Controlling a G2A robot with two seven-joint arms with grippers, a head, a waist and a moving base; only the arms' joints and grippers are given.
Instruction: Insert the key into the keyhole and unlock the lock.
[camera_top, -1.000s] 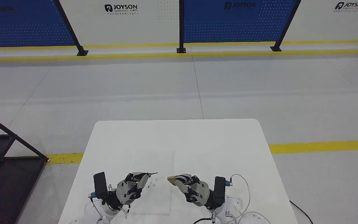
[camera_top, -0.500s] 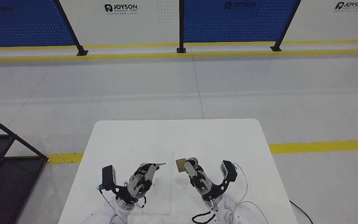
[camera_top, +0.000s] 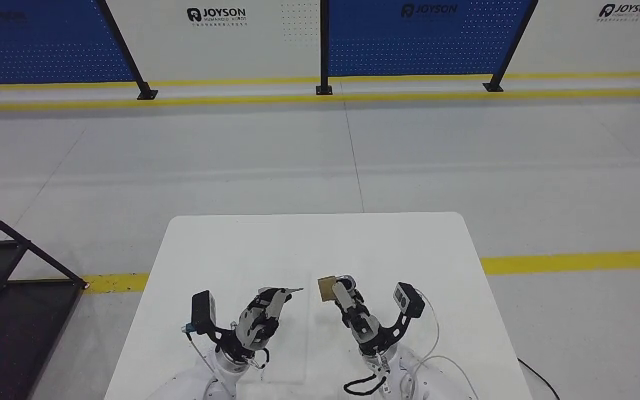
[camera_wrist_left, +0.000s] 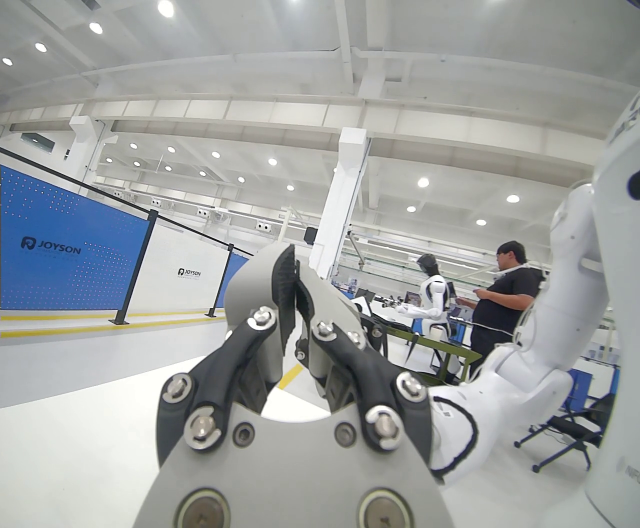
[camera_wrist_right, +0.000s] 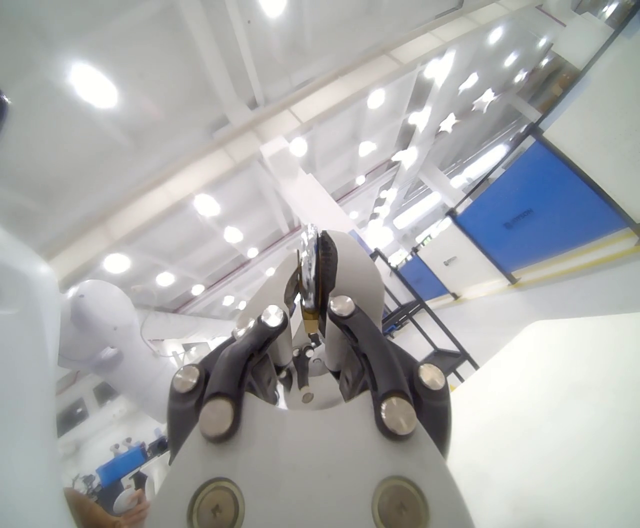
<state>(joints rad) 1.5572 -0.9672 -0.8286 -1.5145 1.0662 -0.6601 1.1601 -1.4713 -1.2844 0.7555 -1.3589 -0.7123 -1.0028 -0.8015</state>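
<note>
Both arms slid out from the tabletop's (camera_top: 300, 240) near edge, left gripper (camera_wrist_left: 292, 280) pinched on the key (camera_top: 294, 291), right gripper (camera_wrist_right: 315, 270) clamped on the lock (camera_top: 326, 289), close together but key's not in yet.

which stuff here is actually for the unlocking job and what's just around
For the job: key in the left gripper; lock in the right gripper.
Just around: white table, blue barrier panels, yellow floor line, black frame beside the table.
</note>
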